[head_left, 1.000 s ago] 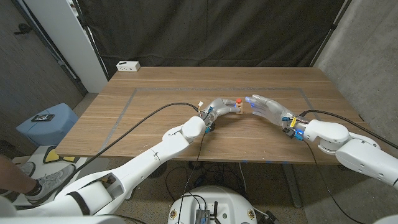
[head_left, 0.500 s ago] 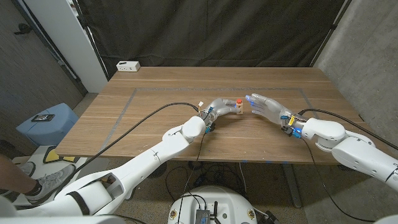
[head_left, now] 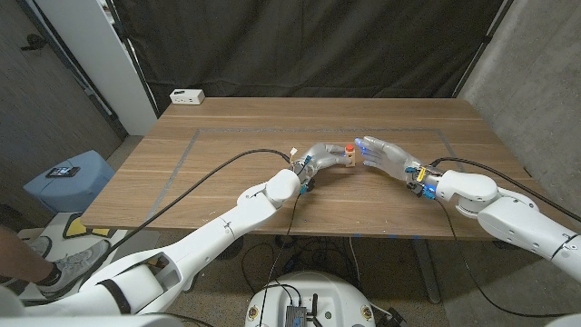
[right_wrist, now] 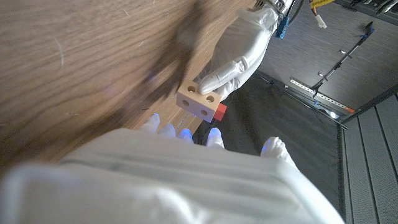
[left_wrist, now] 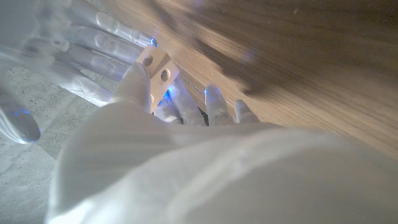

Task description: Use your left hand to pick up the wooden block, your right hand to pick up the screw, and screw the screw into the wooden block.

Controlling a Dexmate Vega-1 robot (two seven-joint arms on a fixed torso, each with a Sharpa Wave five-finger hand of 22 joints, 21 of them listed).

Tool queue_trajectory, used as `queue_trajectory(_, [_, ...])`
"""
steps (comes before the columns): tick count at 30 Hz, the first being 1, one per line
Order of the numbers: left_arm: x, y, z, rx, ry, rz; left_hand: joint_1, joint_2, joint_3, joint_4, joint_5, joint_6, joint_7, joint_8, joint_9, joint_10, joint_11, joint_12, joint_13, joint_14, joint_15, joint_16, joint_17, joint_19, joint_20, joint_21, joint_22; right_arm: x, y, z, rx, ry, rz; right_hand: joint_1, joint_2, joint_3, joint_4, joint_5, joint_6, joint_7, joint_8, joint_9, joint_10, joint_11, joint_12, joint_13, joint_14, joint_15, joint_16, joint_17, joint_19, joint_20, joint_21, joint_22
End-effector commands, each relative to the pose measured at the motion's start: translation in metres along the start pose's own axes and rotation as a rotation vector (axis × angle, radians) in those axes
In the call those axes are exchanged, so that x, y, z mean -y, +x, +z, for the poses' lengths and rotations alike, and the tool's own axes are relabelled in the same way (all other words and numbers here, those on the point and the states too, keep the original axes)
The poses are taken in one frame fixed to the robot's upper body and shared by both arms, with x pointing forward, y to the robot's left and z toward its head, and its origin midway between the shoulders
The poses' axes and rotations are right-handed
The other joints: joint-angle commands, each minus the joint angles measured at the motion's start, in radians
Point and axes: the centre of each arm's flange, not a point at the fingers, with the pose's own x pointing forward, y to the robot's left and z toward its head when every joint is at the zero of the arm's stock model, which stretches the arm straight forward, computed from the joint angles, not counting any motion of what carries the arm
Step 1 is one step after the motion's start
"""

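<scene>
Fingers of the white left hand pinch the small pale wooden block with drilled holes at frame centre, above the brown wooden table. The right hand hovers close beside it, fingers spread. The right hand holds no screw; alignment with a hole is judged next.

Your head view is evenly lit from above and sharp across the wooden table, with no glare; the black curtain at twelve o'clock swallows light, and straight edges bow slightly toward the corners. Your left wrist view is dim and soft: the left hand is a pale, out-of-focus mass, the wood grain smeared, with small blue glows at its fingertips. Your right wrist view is brighter; the wooden block is crisp, the right hand blurred, and a dark shadow lies on the wood just beside the block.
</scene>
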Motion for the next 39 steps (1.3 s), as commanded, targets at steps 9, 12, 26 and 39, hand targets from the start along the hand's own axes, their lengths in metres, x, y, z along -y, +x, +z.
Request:
queue_trajectory(9, [0.001,-0.001,-0.002,-0.011,-0.004,0.000,-0.001,0.014,0.002,0.004,0.006,0.009,0.005,0.009,0.003,0.007,-0.001,0.003,0.006,0.009,-0.058,0.010,0.002,0.002,0.007,0.006,0.005,-0.005,0.009,0.000,0.005,0.008,0.038,-0.017,0.006,0.000,0.010,0.010,0.007,0.000,0.010,0.002,-0.223,-0.005,-0.001,0.003,-0.214,0.003,0.002,0.004,-0.010,0.000,0.003,0.006])
queue_trajectory(12, [0.001,-0.001,-0.002,-0.011,-0.005,0.001,-0.001,0.014,0.002,0.005,0.006,0.009,0.004,0.008,0.003,0.006,-0.001,0.003,0.006,0.009,-0.057,0.010,0.002,0.002,0.007,0.006,0.005,-0.006,0.009,-0.001,0.006,0.007,0.040,-0.018,0.007,0.000,0.011,0.010,0.009,0.001,0.011,0.002,-0.223,-0.005,-0.001,0.003,-0.214,0.003,0.003,0.005,-0.011,0.001,0.003,0.006])
queue_trajectory(26, [0.000,0.000,-0.003,-0.014,-0.015,0.003,-0.001,0.013,0.001,0.005,0.006,0.011,0.004,0.009,0.003,0.006,-0.001,0.003,0.008,0.010,-0.058,0.010,0.002,0.003,0.007,0.006,0.005,-0.010,0.007,0.001,0.004,0.006,0.038,-0.020,0.008,-0.001,0.015,0.011,0.020,0.004,0.016,0.001,-0.221,-0.005,0.000,0.003,-0.214,0.003,0.004,0.005,-0.012,0.001,0.003,0.006])
queue_trajectory(39, [0.000,-0.001,-0.005,-0.018,-0.023,0.002,0.000,0.014,0.001,0.005,0.007,0.010,0.004,0.008,0.003,0.006,-0.001,0.002,0.010,0.010,-0.058,0.010,0.002,0.003,0.007,0.006,0.005,-0.014,0.003,0.001,-0.004,0.009,0.035,-0.021,0.008,-0.001,0.016,0.012,0.025,0.004,0.018,0.001,-0.219,-0.005,0.001,0.003,-0.213,0.002,0.004,0.005,-0.011,0.000,0.004,0.006])
